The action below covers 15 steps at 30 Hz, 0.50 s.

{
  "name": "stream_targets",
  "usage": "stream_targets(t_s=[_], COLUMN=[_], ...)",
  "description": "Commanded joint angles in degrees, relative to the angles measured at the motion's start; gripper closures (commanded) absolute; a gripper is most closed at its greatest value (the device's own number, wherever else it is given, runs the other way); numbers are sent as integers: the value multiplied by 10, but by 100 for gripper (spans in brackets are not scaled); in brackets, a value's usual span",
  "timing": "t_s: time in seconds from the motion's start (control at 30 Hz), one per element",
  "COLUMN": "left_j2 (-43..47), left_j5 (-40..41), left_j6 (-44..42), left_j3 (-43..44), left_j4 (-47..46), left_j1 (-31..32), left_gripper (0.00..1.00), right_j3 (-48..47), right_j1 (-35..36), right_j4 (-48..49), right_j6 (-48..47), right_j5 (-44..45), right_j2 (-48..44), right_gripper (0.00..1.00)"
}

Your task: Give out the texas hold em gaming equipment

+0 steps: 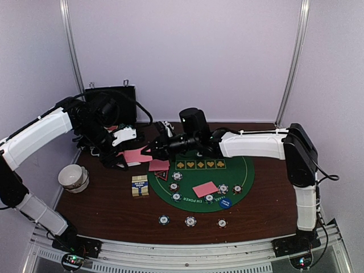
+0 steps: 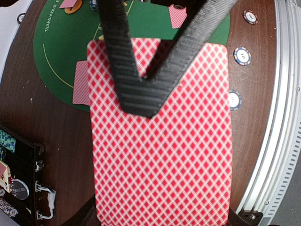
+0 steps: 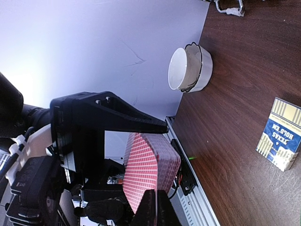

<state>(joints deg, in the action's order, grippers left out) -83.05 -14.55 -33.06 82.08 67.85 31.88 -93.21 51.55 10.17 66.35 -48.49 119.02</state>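
Diamond-patterned red deck (image 3: pixel 150 165) sits clamped in left jaws; ribbed black right jaws pinch its top card (image 2: pixel 160 165).

Playing card (image 1: pixel 205 189) on mat (image 1: pixel 243 170)

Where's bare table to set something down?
Bare wood: between the white bowl and card box, and right of the green mat toward the right arm. Crowded: chips along the mat's near edge; back left, the left gripper and right gripper meet at the deck.
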Motion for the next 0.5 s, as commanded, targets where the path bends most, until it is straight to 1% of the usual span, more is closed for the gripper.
stream_targets(t_s=[0.0, 0.33, 0.47], left_j2=[4, 4, 4], left_j5=[-3, 2, 3], left_j6=[-2, -3, -4], left_j3=[10, 10, 11], left_j4=[-11, -10, -10], left_j1=[-1, -1, -1], left_gripper=[100, 100, 100], right_j3=[20, 68, 81], right_j1=[-11, -67, -109], right_j4=[21, 10, -24], right_j6=[16, 5, -19], right_j5=[-11, -17, -23], right_j2=[-36, -85, -96], right_gripper=[100, 100, 100])
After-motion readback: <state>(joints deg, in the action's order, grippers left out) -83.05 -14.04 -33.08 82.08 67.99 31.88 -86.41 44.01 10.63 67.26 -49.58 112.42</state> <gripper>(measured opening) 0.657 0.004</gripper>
